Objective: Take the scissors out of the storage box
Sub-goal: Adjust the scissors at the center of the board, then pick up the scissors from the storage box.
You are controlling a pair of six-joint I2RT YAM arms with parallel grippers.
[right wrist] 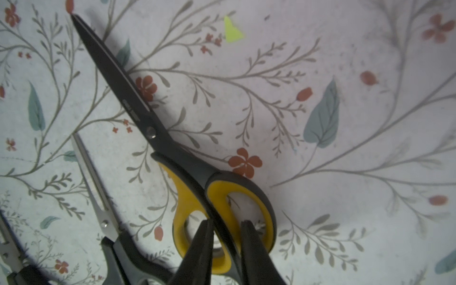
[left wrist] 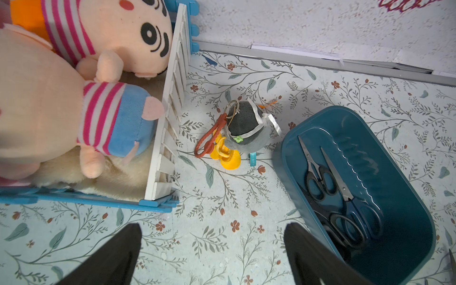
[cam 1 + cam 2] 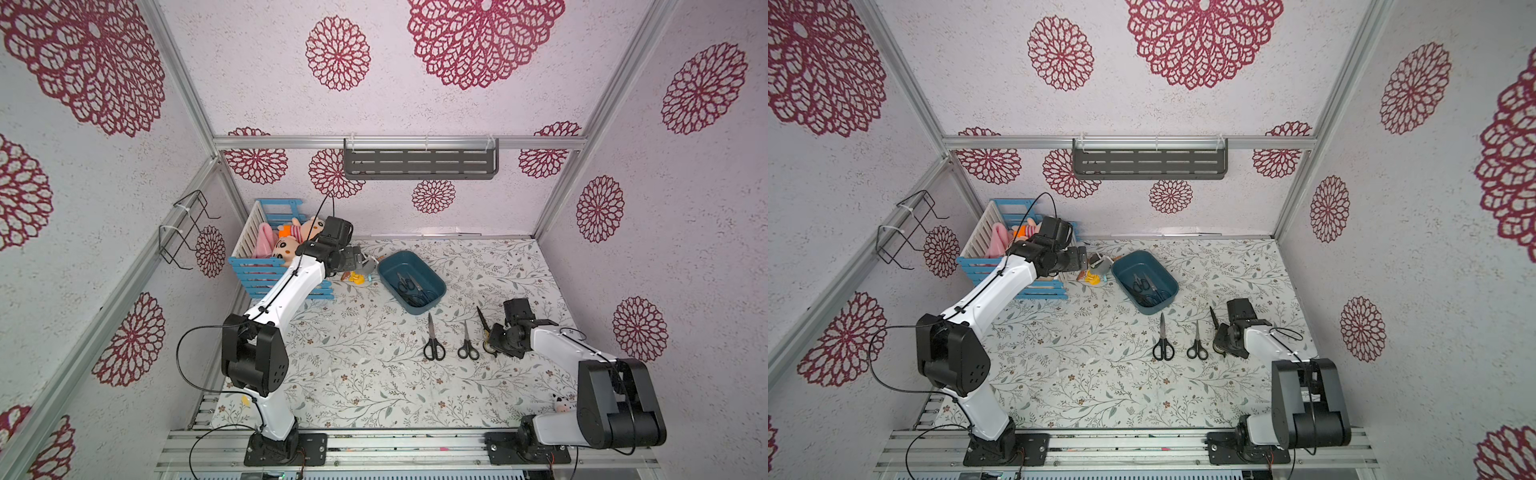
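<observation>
The dark teal storage box (image 3: pixel 419 309) (image 3: pixel 1152 308) (image 2: pixel 394 158) stands mid-table and holds three pairs of scissors (image 3: pixel 411 286) (image 2: pixel 345 197), two black-handled and one dark blue. In front of it two black-handled pairs (image 3: pixel 433 343) (image 3: pixel 468 343) lie on the table. Right of them lie the yellow-and-black scissors (image 3: pixel 483 320) (image 1: pixel 187 167). My right gripper (image 1: pixel 225 223) (image 3: pixel 492 345) has one finger in each handle loop, pinching the bar between them. The left gripper (image 2: pixel 212 227) (image 3: pixel 365 262) hangs open and empty over the cloth, left of the box.
A blue-and-white crate (image 3: pixel 266 270) full of plush toys stands at the back left. A small grey plush keychain (image 2: pixel 244 130) lies between the crate and the box. A grey shelf (image 3: pixel 419 164) hangs on the back wall, and a wire rack (image 3: pixel 187 228) on the left wall.
</observation>
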